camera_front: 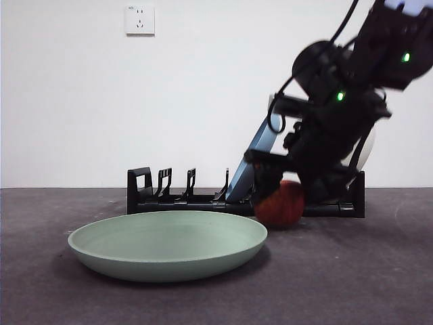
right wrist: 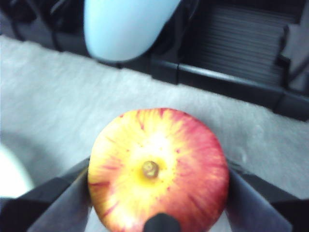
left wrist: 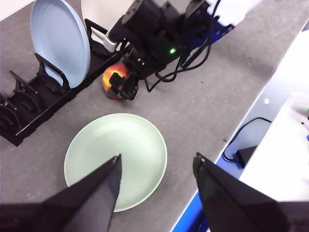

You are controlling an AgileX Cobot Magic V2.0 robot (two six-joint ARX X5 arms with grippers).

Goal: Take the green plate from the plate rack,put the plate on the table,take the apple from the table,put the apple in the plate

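The red and yellow apple (right wrist: 157, 169) sits on the table (camera_front: 352, 271) just in front of the plate rack (camera_front: 176, 200). My right gripper (right wrist: 157, 203) comes down over it, a jaw pressed against each side. In the front view the apple (camera_front: 281, 205) shows below the dark right arm, with the right gripper (camera_front: 281, 189) around it. The pale green plate (camera_front: 169, 247) lies flat on the table, nearer than the apple and apart from it. My left gripper (left wrist: 157, 164) hangs open high above the green plate (left wrist: 116, 159), holding nothing.
A blue plate (left wrist: 60, 41) stands upright in the rack (left wrist: 29, 108), close behind the apple (left wrist: 115, 77). A pale plate (left wrist: 96, 14) stands further along. The table edge, a blue frame and cables run along one side of the left wrist view.
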